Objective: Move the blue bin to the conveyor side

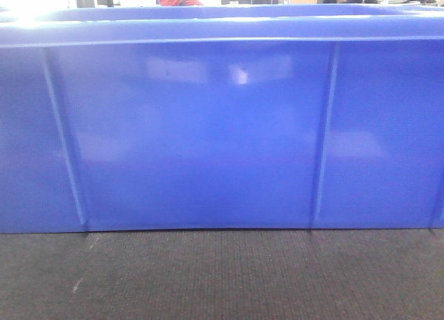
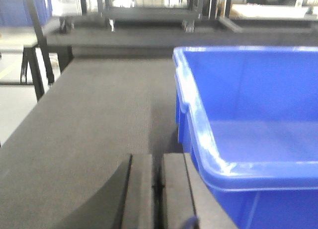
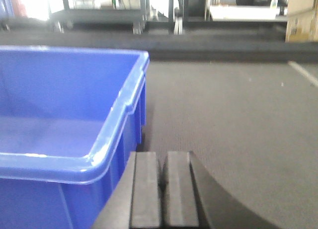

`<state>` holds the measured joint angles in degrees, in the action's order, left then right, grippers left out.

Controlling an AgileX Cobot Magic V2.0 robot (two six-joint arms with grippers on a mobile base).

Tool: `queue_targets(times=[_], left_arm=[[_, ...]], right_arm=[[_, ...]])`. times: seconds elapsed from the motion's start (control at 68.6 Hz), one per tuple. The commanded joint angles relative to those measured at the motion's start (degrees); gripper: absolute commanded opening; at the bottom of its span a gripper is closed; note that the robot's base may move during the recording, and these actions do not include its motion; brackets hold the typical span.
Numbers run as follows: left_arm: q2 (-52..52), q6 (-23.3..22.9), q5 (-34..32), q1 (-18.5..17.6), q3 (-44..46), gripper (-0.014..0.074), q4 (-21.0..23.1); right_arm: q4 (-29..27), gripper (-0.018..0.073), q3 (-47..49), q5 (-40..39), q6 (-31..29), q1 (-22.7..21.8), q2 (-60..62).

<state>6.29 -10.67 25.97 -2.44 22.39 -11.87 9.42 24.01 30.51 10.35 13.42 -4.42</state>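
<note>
**Blue bin on belt, both grippers closed and empty beside it**

In the left wrist view, the left gripper (image 2: 159, 189) was recorded at the bottom centre of the frame, its two dark pads pressed almost together with only a thin seam between them; nothing was held. It was seen just beside the near left corner of the blue bin (image 2: 258, 139), which filled the right half of the frame; contact could not be judged. The conveyor (image 2: 94, 124) was noted as a dark grey woven belt running up the left and centre of the frame.

In the right wrist view, the right gripper (image 3: 161, 189) was recorded at the bottom centre, pads likewise drawn narrow with a slim gap and nothing between them. The bin's near right corner lay just to its left, the bin occupying the left half of the frame.

In the front view, one ribbed wall of the bin filled nearly the whole frame, its base resting on the belt along the lower edge.

Farther back, a dark frame (image 2: 129, 38) was seen across the upper part of both wrist views, with blurred racks behind it.
</note>
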Motion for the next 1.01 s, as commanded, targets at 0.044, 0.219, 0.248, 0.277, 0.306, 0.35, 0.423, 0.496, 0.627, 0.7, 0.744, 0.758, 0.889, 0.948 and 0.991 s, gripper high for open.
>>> queue_targets(times=[0.044, 0.219, 0.248, 0.277, 0.306, 0.35, 0.423, 0.496, 0.627, 0.7, 0.744, 0.758, 0.889, 0.948, 0.991], left_arm=[[-1.33, 0.07, -1.82, 0.03, -0.33, -0.0006, -0.15], [-1.32, 0.07, -1.77, 0.03, -0.33, -0.0006, -0.15], [-1.32, 0.07, -1.77, 0.03, -0.33, -0.0006, -0.15], [-1.32, 0.07, -1.77, 0.03, -0.33, -0.0006, -0.15], [-1.32, 0.07, -1.77, 0.03, -0.33, -0.0006, -0.15], [-1.32, 0.07, -1.77, 0.03, -0.33, -0.0006, -0.15], [-1.32, 0.07, -1.77, 0.03, -0.33, -0.0006, -0.15], [-1.32, 0.07, -1.77, 0.03, -0.33, -0.0006, -0.15], [-1.32, 0.07, -1.77, 0.03, -0.33, -0.0006, -0.15], [-1.32, 0.07, -1.77, 0.03, -0.33, -0.0006, -0.15], [-1.32, 0.07, -1.77, 0.03, -0.33, -0.0006, -0.15], [-1.32, 0.07, -1.77, 0.03, -0.33, -0.0006, -0.15], [-1.46, 0.22, -1.32, 0.31, -1.25, -0.0006, 1.27], [-2.16, 2.98, -1.42, 1.12, -2.43, -0.0006, 4.13], [-2.84, 6.17, -1.98, 2.11, -3.59, -0.0006, 6.66]], right_arm=[[0.72, -0.0078, -0.64, -2.23, 0.05, -0.32, 2.32], [0.72, -0.0078, -0.64, -3.63, 0.05, -0.32, 2.32], [0.72, -0.0078, -0.64, -3.63, 0.05, -0.32, 2.32], [0.72, -0.0078, -0.64, -3.63, 0.05, -0.32, 2.32], [0.72, -0.0078, -0.64, -3.63, 0.05, -0.32, 2.32], [0.72, -0.0078, -0.64, -3.72, 0.05, -0.32, 2.32], [0.72, -0.0078, -0.64, -3.97, 0.05, -0.32, 2.32], [0.72, -0.0078, -0.64, -3.97, 0.05, -0.32, 2.32], [0.72, -0.0078, -0.64, -3.97, 0.05, -0.32, 2.32], [0.72, -0.0078, -0.64, -3.97, 0.05, -0.32, 2.32], [0.72, -0.0078, -0.64, -3.97, 0.05, -0.32, 2.32], [0.72, -0.0078, -0.64, -3.97, 0.05, -0.32, 2.32], [0.72, -0.0078, -0.64, -3.97, 0.05, -0.32, 2.32], [0.72, -0.0078, -0.64, -3.97, 0.05, -0.32, 2.32], [0.72, -0.0078, -0.64, -3.97, 0.05, -0.32, 2.32]])
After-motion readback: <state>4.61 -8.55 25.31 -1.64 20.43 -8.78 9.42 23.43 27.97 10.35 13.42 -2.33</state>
